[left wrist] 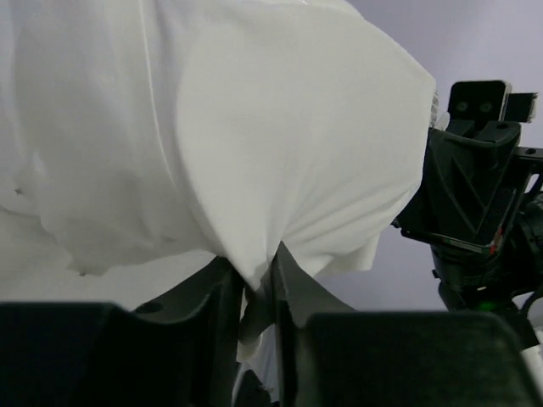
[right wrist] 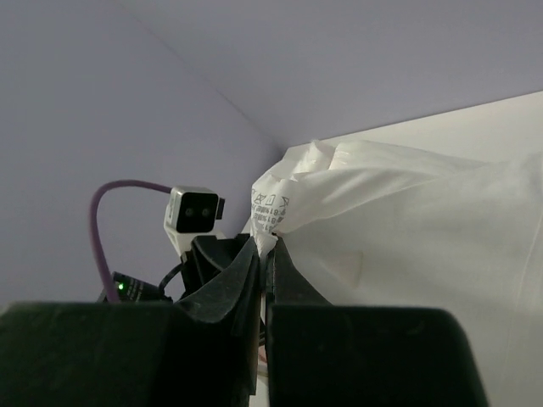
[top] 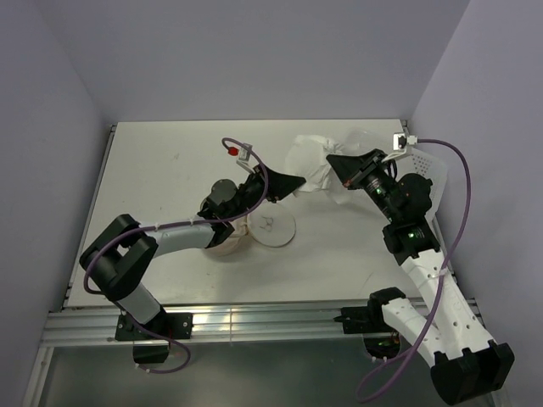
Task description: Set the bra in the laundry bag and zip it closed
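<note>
The bra [top: 312, 163] is a bunch of white fabric held up between my two grippers over the back of the table. My left gripper [top: 295, 181] is shut on its left edge; in the left wrist view the cloth [left wrist: 254, 127] is pinched between the fingers [left wrist: 259, 284]. My right gripper [top: 333, 161] is shut on its right edge, next to the printed care label [right wrist: 273, 208], with the jaws closed on the fabric [right wrist: 270, 246]. The laundry bag [top: 227, 242] sits under my left arm, its round lid [top: 276, 227] with the small dark outline lying open and flat beside it.
A clear perforated plastic bin [top: 430, 168] stands at the back right behind my right wrist. The left wrist camera [right wrist: 195, 212] shows in the right wrist view, and the right gripper [left wrist: 475, 195] in the left wrist view. Walls enclose the table on three sides.
</note>
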Robot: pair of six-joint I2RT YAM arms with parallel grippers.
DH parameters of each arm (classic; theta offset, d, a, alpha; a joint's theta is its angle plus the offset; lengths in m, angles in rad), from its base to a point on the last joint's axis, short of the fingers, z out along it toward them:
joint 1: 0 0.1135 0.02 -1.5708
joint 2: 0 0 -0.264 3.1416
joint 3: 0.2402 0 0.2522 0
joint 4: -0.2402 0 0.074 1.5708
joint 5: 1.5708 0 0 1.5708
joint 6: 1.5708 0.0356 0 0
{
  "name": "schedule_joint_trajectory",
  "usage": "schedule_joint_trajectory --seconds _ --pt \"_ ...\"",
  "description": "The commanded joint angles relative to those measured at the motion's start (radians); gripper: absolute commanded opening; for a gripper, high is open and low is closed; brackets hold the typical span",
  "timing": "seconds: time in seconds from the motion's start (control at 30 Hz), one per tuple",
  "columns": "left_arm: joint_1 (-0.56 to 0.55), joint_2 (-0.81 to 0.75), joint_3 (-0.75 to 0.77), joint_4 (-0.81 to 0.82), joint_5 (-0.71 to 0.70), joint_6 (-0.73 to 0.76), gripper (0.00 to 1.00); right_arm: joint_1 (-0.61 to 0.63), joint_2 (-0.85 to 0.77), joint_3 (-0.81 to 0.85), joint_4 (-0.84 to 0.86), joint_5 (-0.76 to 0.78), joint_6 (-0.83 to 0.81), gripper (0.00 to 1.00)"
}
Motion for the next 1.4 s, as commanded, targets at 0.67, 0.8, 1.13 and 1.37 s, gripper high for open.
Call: schedule_joint_trajectory --seconds 0.67,0.8,1.13,1.37 --pt "-0.016 -0.306 0.588 -1.201 0.165 0.82 0.0 0.034 -0.154 0.132 -0.337 -0.231 -0.352 0.93" --pt "-0.041 -0.317 0.679 -1.351 0.046 0.867 0.0 0.034 -0.178 0.195 -0.367 -0.321 -0.363 0.93" --pt "-0.082 -0.304 0.782 -1.53 -0.2 0.887 0.0 0.035 -0.184 0.229 -0.214 -0.548 -0.245 0.95" --pt "-0.101 -0.34 0.745 -1.495 -0.142 0.905 0.0 0.034 -0.028 0.359 -0.33 -0.414 -0.335 0.96"
